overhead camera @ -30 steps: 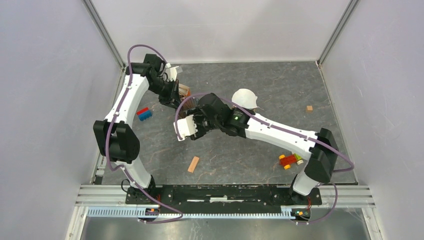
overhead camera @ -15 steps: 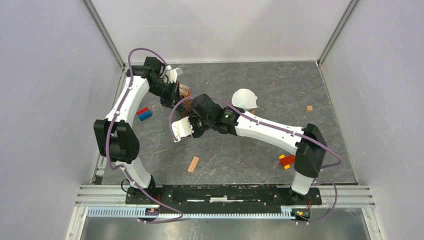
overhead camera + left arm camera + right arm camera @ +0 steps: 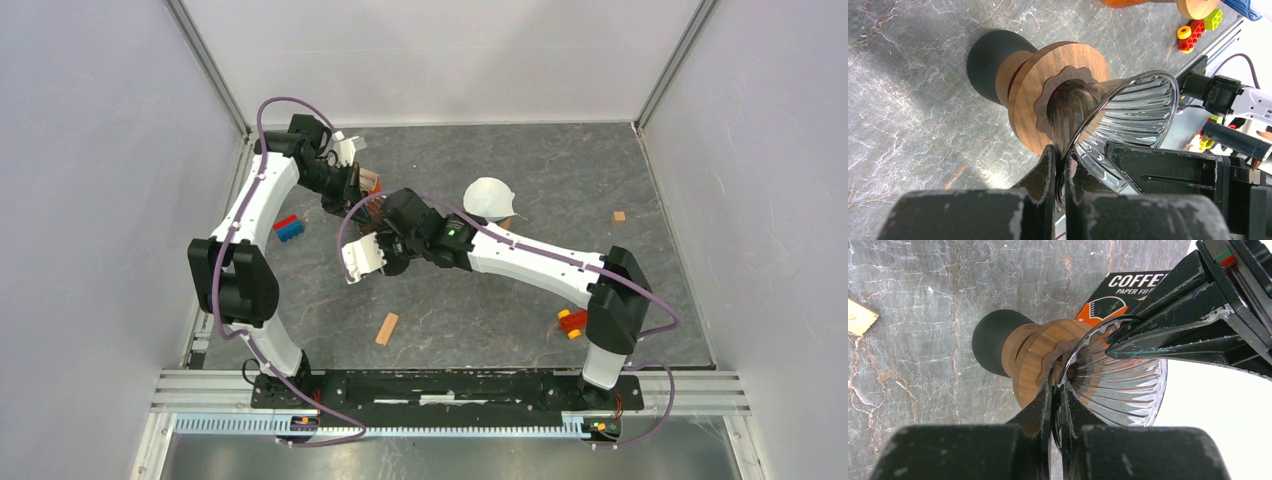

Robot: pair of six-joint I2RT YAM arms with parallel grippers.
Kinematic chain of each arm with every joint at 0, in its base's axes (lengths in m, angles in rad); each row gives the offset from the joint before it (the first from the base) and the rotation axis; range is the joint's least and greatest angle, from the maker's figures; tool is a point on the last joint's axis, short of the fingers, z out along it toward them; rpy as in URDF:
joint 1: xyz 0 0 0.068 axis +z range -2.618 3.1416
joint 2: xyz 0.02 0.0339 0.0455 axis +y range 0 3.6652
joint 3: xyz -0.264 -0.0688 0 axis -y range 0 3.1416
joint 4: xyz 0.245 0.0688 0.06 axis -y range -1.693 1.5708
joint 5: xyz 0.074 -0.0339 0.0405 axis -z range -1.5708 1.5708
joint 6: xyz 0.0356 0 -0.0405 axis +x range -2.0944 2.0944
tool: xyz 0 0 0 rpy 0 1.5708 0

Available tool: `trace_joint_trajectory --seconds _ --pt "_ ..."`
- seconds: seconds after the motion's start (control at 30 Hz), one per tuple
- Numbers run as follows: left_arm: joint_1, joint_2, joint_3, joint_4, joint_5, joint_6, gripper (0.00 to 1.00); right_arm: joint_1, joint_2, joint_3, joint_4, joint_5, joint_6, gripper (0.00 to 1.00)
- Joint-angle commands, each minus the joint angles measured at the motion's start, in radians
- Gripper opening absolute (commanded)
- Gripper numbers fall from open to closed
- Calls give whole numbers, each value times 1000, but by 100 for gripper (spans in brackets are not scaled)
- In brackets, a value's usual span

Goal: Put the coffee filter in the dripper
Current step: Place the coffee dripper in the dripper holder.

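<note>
The dripper (image 3: 372, 203), a ribbed glass cone (image 3: 1133, 112) in a round wooden collar (image 3: 1048, 85), sits on a black carafe with a wooden neck at the back left. My left gripper (image 3: 1062, 167) is shut on the cone's rim. My right gripper (image 3: 1056, 402) is shut on the rim too, at another spot, with the glass cone (image 3: 1120, 387) and wooden collar (image 3: 1035, 362) just past its fingers. In the top view the left gripper (image 3: 350, 186) and the right gripper (image 3: 386, 216) meet at the dripper. The coffee filter (image 3: 490, 197), white and cupped, sits in a second dripper to the right, held by nothing.
A black and orange coffee filter package (image 3: 1125, 290) stands behind the dripper. A blue and red brick (image 3: 290, 228), a wooden block (image 3: 387, 328), a toy brick car (image 3: 575, 320) and a small wooden cube (image 3: 619, 216) lie around. Grey walls stand close on three sides.
My right arm has moved down slightly at the dripper and its gripper has gone from open to shut on the glass rim. The left arm holds still.
</note>
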Motion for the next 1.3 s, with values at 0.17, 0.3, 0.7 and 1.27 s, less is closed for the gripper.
trace_joint_trajectory --seconds 0.17,0.3,0.7,1.27 --pt "-5 0 60 -18 -129 35 2 -20 -10 -57 53 -33 33 0" --pt "-10 2 60 -20 -140 43 2 -22 -5 -68 56 -44 36 0" --pt "-10 -2 -50 26 -139 52 2 -45 23 -53 11 -90 47 0" --pt "-15 11 -107 56 -146 61 2 -71 69 -46 -7 -129 64 0"
